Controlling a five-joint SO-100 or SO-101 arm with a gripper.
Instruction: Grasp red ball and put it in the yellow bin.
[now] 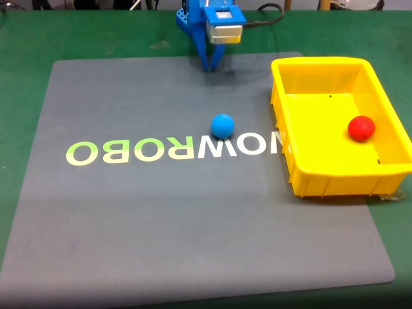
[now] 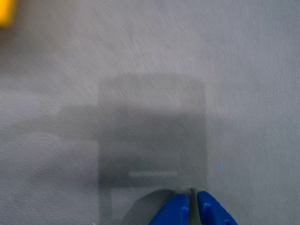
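Note:
The red ball [image 1: 361, 127] lies inside the yellow bin [image 1: 322, 67], on its floor toward the right wall in the fixed view. My blue gripper [image 1: 212, 65] hangs at the back edge of the grey mat, a short way left of the bin, tips pointing down. In the wrist view its two blue fingertips [image 2: 174, 210] stand nearly together just above the bare mat, shut with nothing between them. A yellow corner of the bin [image 2: 5, 11] shows at the top left of that view.
A blue ball [image 1: 223, 125] rests near the mat's middle, just above the lettering, in front of my gripper. The grey mat [image 1: 129, 219] lies on a green table [image 1: 26, 38]. A cable runs behind the arm.

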